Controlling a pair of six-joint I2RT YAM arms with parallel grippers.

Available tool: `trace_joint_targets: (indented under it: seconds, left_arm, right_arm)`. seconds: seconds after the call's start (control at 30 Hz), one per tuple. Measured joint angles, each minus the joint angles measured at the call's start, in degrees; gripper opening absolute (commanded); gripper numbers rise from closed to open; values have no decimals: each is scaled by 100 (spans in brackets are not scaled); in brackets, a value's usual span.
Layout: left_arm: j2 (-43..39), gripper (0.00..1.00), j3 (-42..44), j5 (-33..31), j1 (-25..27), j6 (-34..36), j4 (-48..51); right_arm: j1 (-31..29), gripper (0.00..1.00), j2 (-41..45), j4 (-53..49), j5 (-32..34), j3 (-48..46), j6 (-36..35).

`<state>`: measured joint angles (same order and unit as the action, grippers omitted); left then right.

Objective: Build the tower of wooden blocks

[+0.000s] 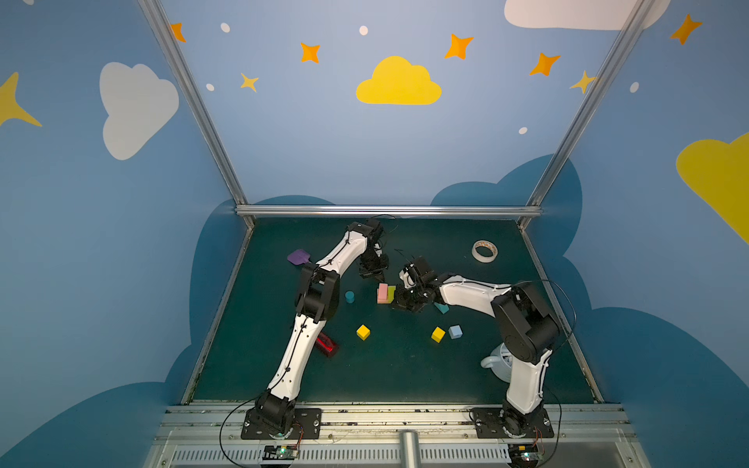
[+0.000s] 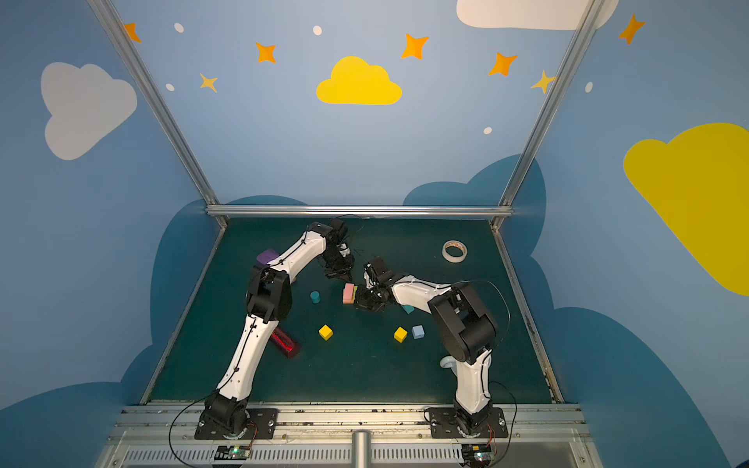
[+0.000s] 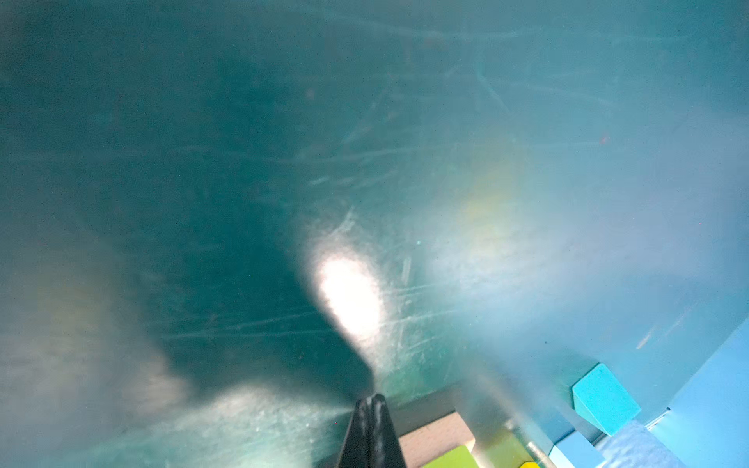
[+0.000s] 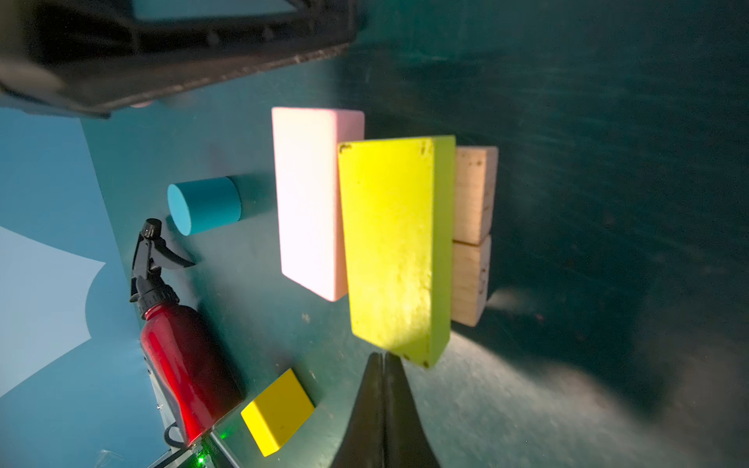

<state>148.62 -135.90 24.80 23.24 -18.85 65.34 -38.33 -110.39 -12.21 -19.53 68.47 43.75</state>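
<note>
Right pincer (image 4: 383,358) closed, empty — scuffed lime slab (image 4: 395,243) over grainy tan bars (image 4: 474,190); left pincer (image 3: 371,401) closed.

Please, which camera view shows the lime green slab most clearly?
The right wrist view: the lime slab fills the middle, sharp, its top and one side visible, partly covering the tan bars. In both top views the slab is a small sliver beside the right arm. The left wrist view shows only a blurred corner.
</note>
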Motion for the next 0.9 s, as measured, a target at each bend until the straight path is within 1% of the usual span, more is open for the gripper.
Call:
trace_joint_targets:
  seconds: [0.5,0.6,0.8,0.9]
  left_arm:
    - [-11,5,0,-4,17,0,0]
    - [-28,8,0,-7,20,-2,-2]
    - [-61,18,-7,-63,17,-22,-15]
    - [-63,20,-149,-120,11,-46,11]
  right_arm:
    - [0,0,-42,2,0,0,22]
    - [0,0,-42,2,0,0,22]
    - [0,0,-42,2,-4,0,22]
    - [0,0,-22,-7,-4,0,22]
